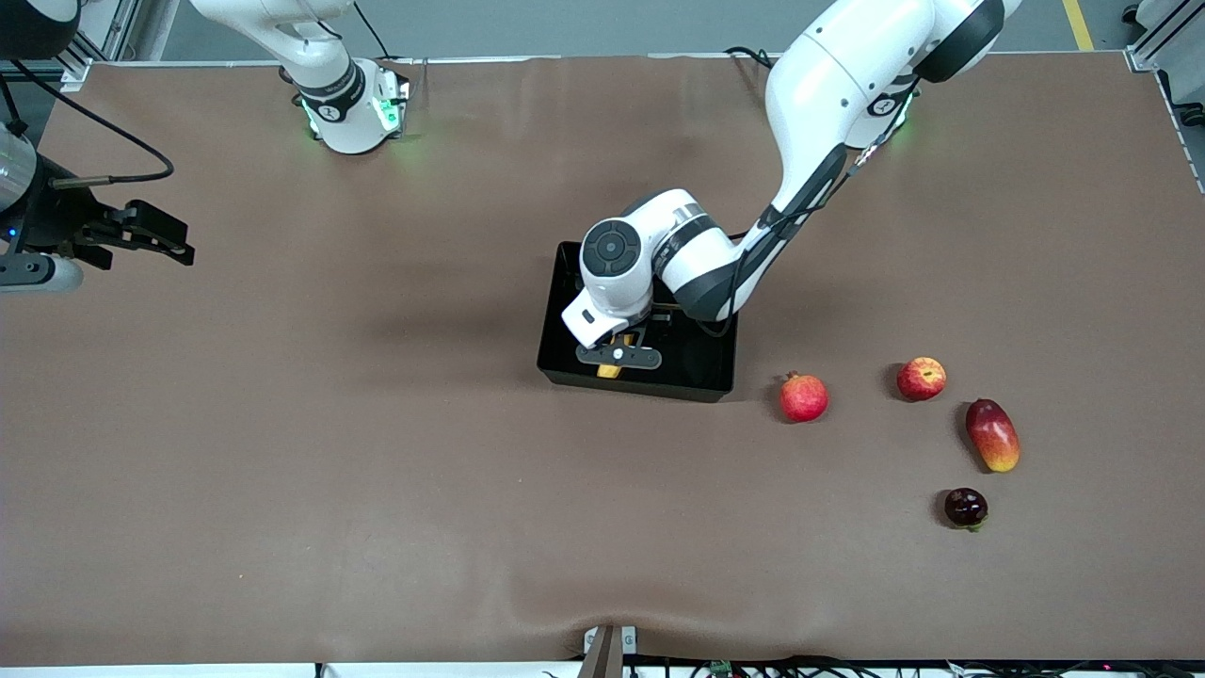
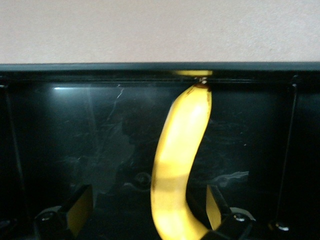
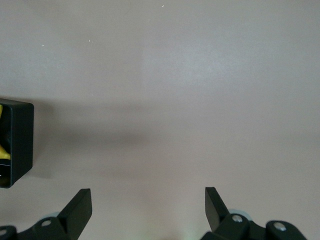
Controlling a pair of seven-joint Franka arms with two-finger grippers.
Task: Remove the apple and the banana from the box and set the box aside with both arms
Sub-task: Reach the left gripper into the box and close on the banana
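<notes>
Left wrist view: left gripper [image 2: 145, 210] hangs spread inside the glossy black low-walled plastic box [image 2: 60, 75], fingers straddling the long curved yellow banana [image 2: 182, 150] for a grasp; right gripper [image 3: 147, 207], spread, waits over bare table well away from box.

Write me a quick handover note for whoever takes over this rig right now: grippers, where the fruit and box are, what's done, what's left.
Left gripper: open, down in the box, fingers either side of the banana, not closed on it.
Right gripper: open, waiting over bare table toward the right arm's end.
Apple: out of the box, on the table toward the left arm's end, beside the pomegranate and mango.
Done: apple removed.
Left: lift the banana out, then move the box aside with both arms.
</notes>
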